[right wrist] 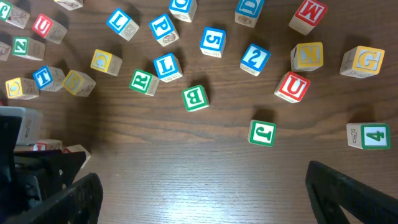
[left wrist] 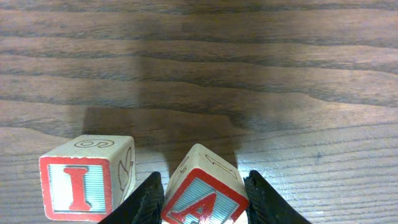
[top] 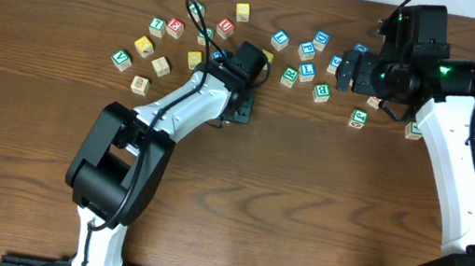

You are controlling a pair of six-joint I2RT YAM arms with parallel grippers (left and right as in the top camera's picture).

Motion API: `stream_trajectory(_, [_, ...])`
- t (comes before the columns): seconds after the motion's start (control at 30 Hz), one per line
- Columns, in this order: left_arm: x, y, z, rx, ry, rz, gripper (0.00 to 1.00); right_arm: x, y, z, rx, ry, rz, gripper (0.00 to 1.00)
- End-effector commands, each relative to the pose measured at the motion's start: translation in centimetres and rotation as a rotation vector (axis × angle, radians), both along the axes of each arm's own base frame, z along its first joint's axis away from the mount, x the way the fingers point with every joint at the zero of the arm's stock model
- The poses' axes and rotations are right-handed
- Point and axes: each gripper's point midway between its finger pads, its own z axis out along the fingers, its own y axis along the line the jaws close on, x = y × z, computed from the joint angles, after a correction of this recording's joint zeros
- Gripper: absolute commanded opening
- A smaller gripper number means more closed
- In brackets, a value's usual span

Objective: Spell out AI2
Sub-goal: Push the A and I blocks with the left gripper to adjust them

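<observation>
The left pincer (left wrist: 205, 203) grips the A block (left wrist: 204, 194), which is turned cornerwise between its fingers. The I block (left wrist: 84, 180) stands on the worktop (left wrist: 249, 74) just left of A, not touching. The 2 block (right wrist: 255, 58) lies well apart from A among loose blocks (right wrist: 196, 98). The right pincer (right wrist: 205, 186) is spread wide, holding nothing.

Cropped / hidden bits
A block (left wrist: 205, 199) btm cut by frame edge; overhead: left arm (top: 189, 107) hides it. D block (right wrist: 249, 12) top cropped.
</observation>
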Motion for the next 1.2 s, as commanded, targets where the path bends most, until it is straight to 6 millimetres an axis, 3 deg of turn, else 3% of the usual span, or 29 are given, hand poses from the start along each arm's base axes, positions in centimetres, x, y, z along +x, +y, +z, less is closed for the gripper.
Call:
stream_trajectory(0.0, [0.1, -0.6, 0.5, -0.009, -0.005, -0.016, 0.34, 0.0, -0.5, 0.2, -0.006, -0.003, -0.023, 0.99])
stream_trajectory(0.4, [-1.2, 0.1, 0.1, -0.002, 0.052, 0.053, 0.34, -0.1, -0.5, 0.1, -0.007, 0.000, -0.024, 0.99])
stream_trajectory(0.57, [-1.5, 0.2, 0.0, -0.014, 0.070, 0.128, 0.50, -0.1, -0.5, 0.1, -0.007, 0.000, -0.023, 0.99])
stream_trajectory(0.73, [-1.5, 0.1, 0.0, -0.020, 0.073, 0.123, 0.52, -0.1, -0.5, 0.1, -0.007, 0.000, -0.023, 0.99])
stream_trajectory(1.17, [-0.9, -0.1, 0.5, 0.073, 0.032, -0.272, 0.52, -0.2, -0.5, 0.1, -0.008, 0.004, -0.023, 0.99])
